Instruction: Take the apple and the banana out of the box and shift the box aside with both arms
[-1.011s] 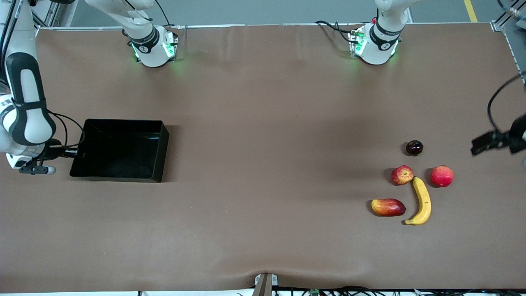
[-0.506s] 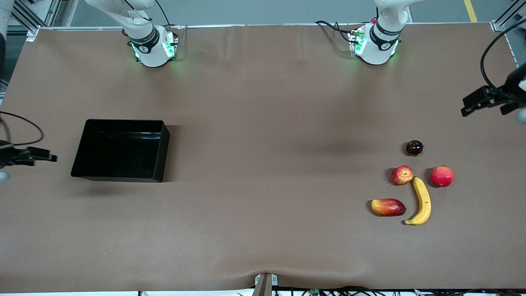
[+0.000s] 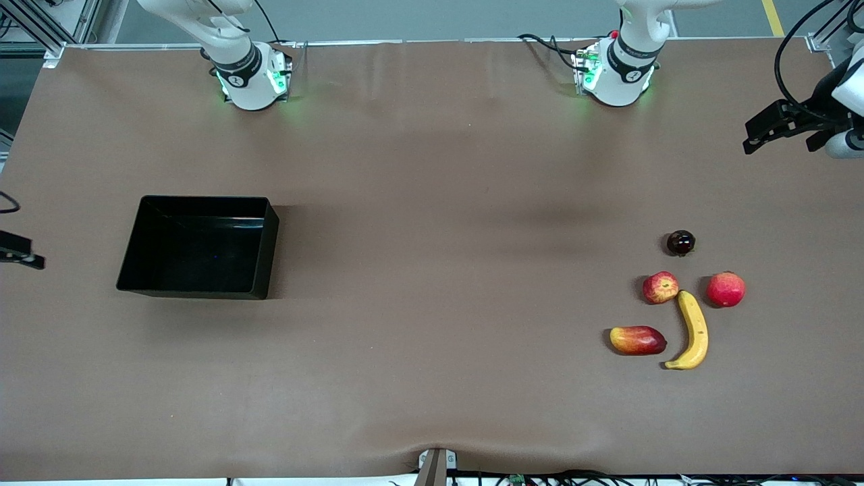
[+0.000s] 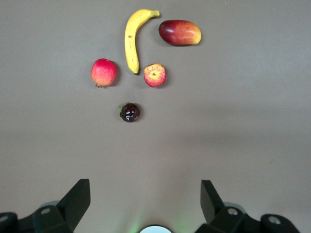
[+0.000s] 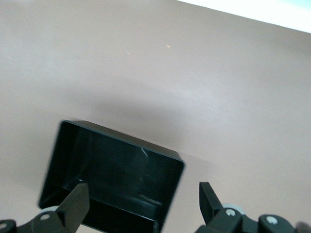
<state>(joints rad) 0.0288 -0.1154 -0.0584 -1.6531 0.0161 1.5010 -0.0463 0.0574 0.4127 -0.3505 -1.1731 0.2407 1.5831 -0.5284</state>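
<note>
**Front view, with both wrist views.** You see the box [image 3: 199, 246] standing alone in the middle band of the frame, toward the right arm's end of the table. It has not shifted over the last second.

What has changed is the arms. A second ago the right gripper [image 3: 23, 255] sat against the box wall at the right arm's end. It has since let go and drawn back to the very edge of the frame. Its own wrist view shows its claw [image 5: 141, 206] spread wide, with nothing between the fingers. The left gripper [image 3: 759, 131] has climbed from beside the fruit into the upper corner of the frame. Its jaws stand apart and empty as well [image 4: 144, 199].

The apple [image 3: 660, 287] and the banana [image 3: 691, 330] lie on the bare table [image 3: 432, 202] in the lower half of the frame, toward the left arm's end, just beside each other and well apart from the box. Three other fruits lie close by:
- a pink-red round fruit [image 3: 725, 289]
- a mango-like fruit [image 3: 637, 339]
- a small dark fruit [image 3: 680, 242]

You may judge from this that the task is done: both fruits are out, the box is set aside, and both arms are retreating.

**Limits of the views.**
- Only a sliver of the right gripper shows in the front view, and the rest is cut off.
- The box floor is glossy black. It looks empty, though small items would be hard to spot.
- The right wrist view crops the box's lower edge.
</note>
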